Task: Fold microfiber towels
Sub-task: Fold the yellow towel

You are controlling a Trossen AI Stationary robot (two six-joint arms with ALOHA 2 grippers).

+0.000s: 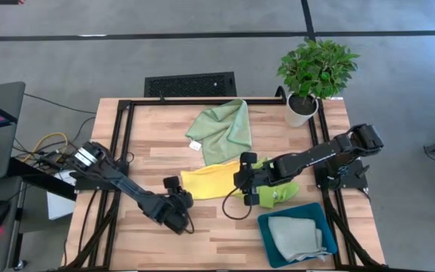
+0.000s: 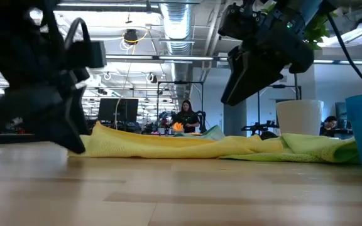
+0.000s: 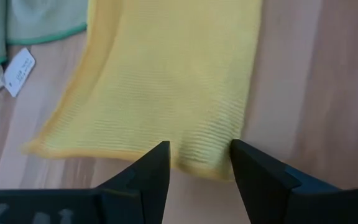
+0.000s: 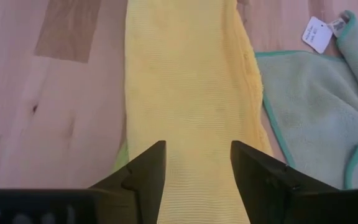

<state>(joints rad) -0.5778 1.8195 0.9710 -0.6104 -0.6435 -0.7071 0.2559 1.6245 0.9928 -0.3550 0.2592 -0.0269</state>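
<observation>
One grey-blue towel (image 1: 297, 236) sits folded in the teal tray (image 1: 269, 227). Beside the tray, the yellow towel (image 1: 208, 181) lies half-folded; left gripper (image 1: 178, 209) and right gripper (image 1: 245, 183) hover spread, empty. Sage green towel (image 1: 221, 130) and lime green towel (image 1: 280, 193) wait beyond.

Yellow towel (image 1: 210, 181) folded, flat mid-table; sage towel (image 1: 221, 130) crumpled behind.

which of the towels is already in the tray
The grey-blue towel, lying folded in the teal tray. The yellow towel, sage green towel and lime green towel all lie on the table.
</observation>
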